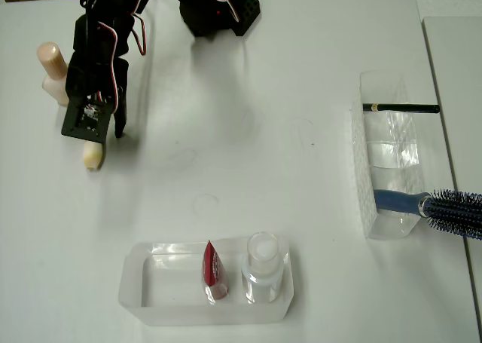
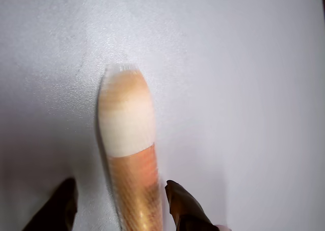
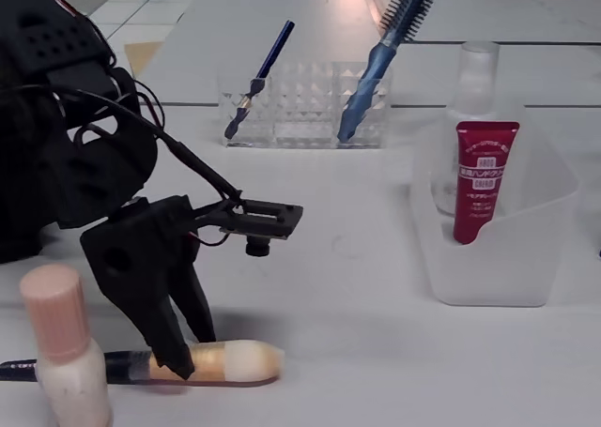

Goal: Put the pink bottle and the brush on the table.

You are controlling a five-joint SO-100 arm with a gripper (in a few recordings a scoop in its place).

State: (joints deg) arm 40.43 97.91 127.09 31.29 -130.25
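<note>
The brush (image 3: 221, 362) lies flat on the white table (image 1: 263, 132), its cream tip (image 1: 92, 156) pointing away from the arm. My black gripper (image 3: 186, 338) stands over the gold-tan ferrule with one finger on each side. In the wrist view the brush (image 2: 127, 134) runs up between the fingers (image 2: 185, 208); the left one stands clear of it, so the gripper (image 2: 119, 205) is open. The pink bottle (image 1: 51, 71) stands upright on the table just beside the arm, and it stands near the brush's black handle in the fixed view (image 3: 61, 352).
A clear tray (image 1: 143, 290) near the front edge holds a red tube (image 1: 212, 270) and a clear white-capped bottle (image 1: 263, 264). At the right, a clear organiser (image 1: 388, 162) carries a thin black stick (image 1: 403, 108) and a blue hairbrush (image 1: 444, 207). The arm's base (image 1: 218, 11) sits at the back.
</note>
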